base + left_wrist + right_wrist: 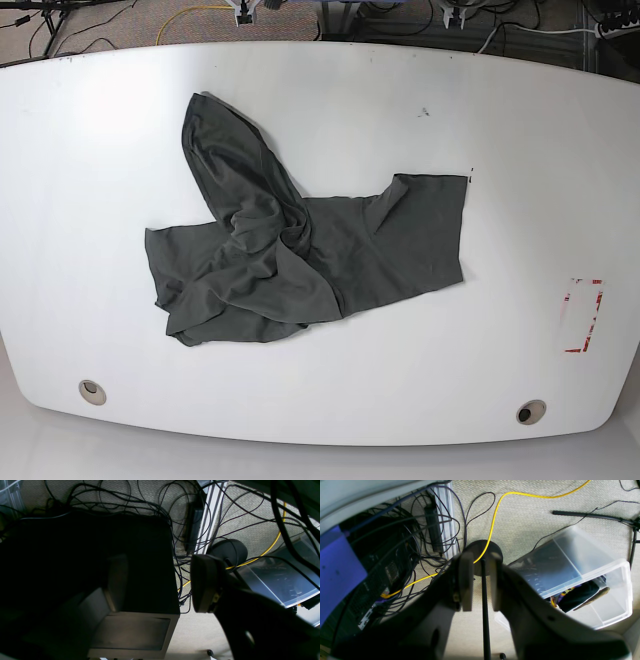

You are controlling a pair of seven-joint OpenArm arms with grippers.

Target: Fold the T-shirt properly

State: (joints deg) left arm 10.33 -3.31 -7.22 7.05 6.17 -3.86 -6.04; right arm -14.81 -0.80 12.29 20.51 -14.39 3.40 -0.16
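Lying crumpled on the white table (520, 150), one T-shirt (300, 250) shows only in the base view, where both grippers appear small beyond the table's far edge, the shirt lying well short of them; it sits a little off the table's middle, one part twisted up toward the far edge, another spread flat to the side, collar and label hidden in the folds. Both wrist cameras look down past the table to the carpeted floor. One right gripper (481, 582) hangs over the carpet, its two pads (467, 580) standing a narrow gap apart with nothing between them; a thin black pole (485, 620) on a round base shows through the gap, farther down. One yellow cable (495, 512) runs beyond the fingertips, and one clear plastic bin (595, 580) lies to one side, its contents hard to make out. One left gripper (160, 582) is spread wide, holding nothing; one pad (203, 582) is plain, the other finger (117, 580) is lost in shadow against a dark box (87, 562) below it. Tangled black wires (112, 500) beyond are too many to count.
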